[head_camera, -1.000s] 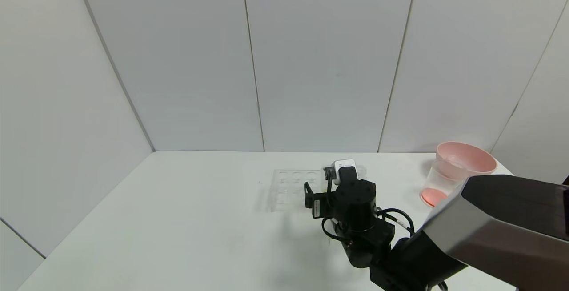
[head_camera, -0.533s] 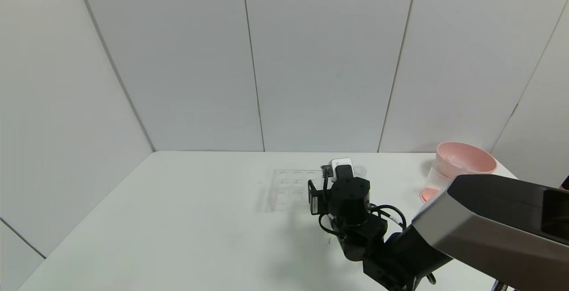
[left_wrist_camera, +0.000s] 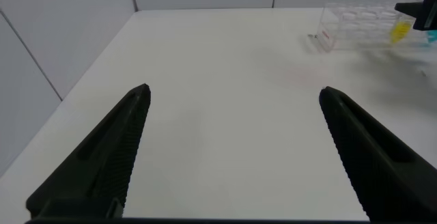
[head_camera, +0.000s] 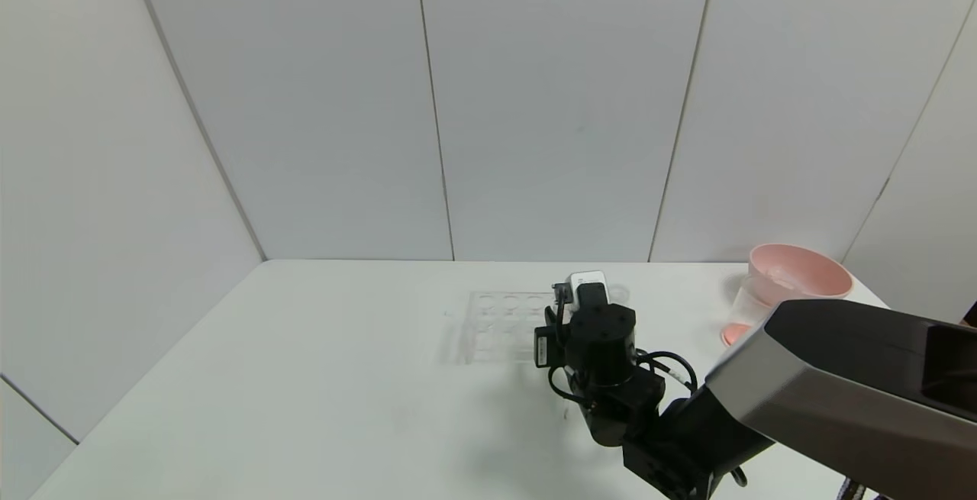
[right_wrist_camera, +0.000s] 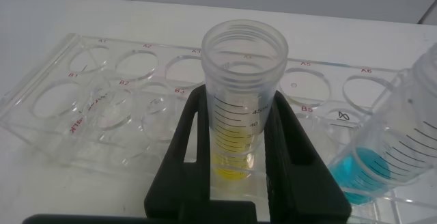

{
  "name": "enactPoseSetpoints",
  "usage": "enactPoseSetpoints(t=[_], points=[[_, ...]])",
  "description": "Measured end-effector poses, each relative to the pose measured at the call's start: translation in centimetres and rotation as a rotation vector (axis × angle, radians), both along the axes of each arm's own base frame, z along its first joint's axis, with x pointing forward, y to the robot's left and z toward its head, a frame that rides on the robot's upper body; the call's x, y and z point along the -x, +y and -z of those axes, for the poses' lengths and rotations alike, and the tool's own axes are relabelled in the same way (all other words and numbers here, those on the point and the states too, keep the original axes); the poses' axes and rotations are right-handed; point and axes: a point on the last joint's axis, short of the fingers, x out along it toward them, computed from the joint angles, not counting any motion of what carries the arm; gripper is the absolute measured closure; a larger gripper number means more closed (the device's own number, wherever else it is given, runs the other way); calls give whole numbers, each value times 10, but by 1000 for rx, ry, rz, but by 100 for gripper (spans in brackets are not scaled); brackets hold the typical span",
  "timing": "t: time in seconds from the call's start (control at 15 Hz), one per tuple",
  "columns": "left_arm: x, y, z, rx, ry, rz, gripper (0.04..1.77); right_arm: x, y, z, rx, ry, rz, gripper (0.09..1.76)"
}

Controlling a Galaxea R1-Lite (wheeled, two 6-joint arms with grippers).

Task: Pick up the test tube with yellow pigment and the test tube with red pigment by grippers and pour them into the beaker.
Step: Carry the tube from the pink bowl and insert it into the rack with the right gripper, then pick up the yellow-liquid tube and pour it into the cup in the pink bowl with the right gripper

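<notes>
Step in hand: grasping the test tube with yellow pigment (right_wrist_camera: pixel 243 108); judged from the frames, the pickup is at the clamp stage and the lift is not yet begun.
Right gripper (right_wrist_camera: pixel 242 157): closed on the yellow tube, one black finger on each side of its upper barrel, the ribbed neck standing free above the fingers.
Yellow tube: upright between the fingers, its rounded bottom with the yellow liquid down in the tube rack (right_wrist_camera: pixel 102 94).
Blue tube (right_wrist_camera: pixel 382 149): just beside the right gripper, leaning a little in the rack, apart from the fingers.
Red tube: cannot make it out in these views.
Beaker: not clearly told apart; a clear cup (head_camera: pixel 752 317) stands under the pink bowl (head_camera: pixel 798 275), well off to the right gripper's right.
Left gripper (left_wrist_camera: pixel 232 149): fingers spread wide over bare table, holding nothing, well apart from the rack, idle.
Next move calls for: a straight upward lift to clear the rack hole without tipping the tube or knocking the blue neighbour, then a carry toward the beaker, keeping the tube upright.
</notes>
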Motion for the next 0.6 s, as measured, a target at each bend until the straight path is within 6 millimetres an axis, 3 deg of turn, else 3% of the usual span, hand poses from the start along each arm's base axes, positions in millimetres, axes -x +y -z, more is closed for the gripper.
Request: enactPoseSetpoints(t=[0.6], points=[[0, 0, 0, 0, 0, 0, 5, 0, -4, -22, -32, -40, 3, 133]])
